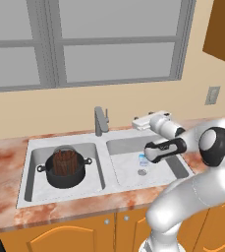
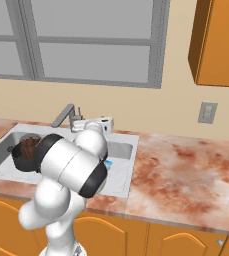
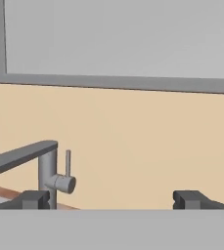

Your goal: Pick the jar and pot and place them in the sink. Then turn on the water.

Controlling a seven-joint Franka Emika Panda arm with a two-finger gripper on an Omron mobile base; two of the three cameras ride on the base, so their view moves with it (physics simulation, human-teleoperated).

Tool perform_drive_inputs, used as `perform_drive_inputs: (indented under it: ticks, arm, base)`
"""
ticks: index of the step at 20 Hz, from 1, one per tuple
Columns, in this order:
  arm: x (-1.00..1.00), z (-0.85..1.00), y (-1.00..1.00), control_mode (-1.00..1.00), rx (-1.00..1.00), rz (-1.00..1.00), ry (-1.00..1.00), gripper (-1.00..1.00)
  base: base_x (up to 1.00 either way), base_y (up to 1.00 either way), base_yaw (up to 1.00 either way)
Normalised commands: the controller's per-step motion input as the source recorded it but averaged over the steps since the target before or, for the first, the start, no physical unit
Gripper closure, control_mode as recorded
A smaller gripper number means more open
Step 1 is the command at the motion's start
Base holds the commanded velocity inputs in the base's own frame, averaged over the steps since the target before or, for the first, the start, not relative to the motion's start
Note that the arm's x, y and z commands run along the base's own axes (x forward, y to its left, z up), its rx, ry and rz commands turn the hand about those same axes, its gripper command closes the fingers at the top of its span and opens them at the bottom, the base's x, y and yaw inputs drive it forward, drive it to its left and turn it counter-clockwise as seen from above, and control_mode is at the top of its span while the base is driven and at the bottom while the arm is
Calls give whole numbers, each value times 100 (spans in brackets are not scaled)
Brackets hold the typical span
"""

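Plainly the placing part looks done: the jar (image 1: 63,161) stands inside the pot (image 1: 65,172), and both sit in the left basin of the sink (image 1: 100,184), which is set in the mottled orange worktop (image 1: 3,162). In the right base view the pot (image 2: 22,152) shows partly behind the arm, in the far-left basin.

The step in hand, as I judge it, is turning on the water. No stream can be made out at the spout from here; something small and light blue lies in the right basin near the drain, and I cannot tell what it is.

The pincer (image 3: 113,199) is empty, its 2 fingers (image 3: 35,199) spread wide apart, and it looks level toward the wall under the window (image 3: 118,39). In the hand view the faucet (image 3: 47,171) stands left of the gap between the fingers, its thin upright lever (image 3: 67,163) rising beside the post. In the left base view the faucet (image 1: 100,120) is at the middle of the sink's far edge, and the hand sits to its right above the right basin.

The next move calls for shifting left and forward until the lever is between or against the fingers, then pushing it over
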Motion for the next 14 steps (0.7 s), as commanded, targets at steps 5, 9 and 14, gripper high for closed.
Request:
perform_drive_inputs:
  ticks: [5,9,14]
  arm:
    - [21,0,8,-100,0,0,0,-100]
    - [24,-2,14,-100,0,0,0,-100]
    - [34,-15,7,-100,0,0,0,-100]
  base:
    - [0,0,0]
    - [0,0,0]
    - [0,0,0]
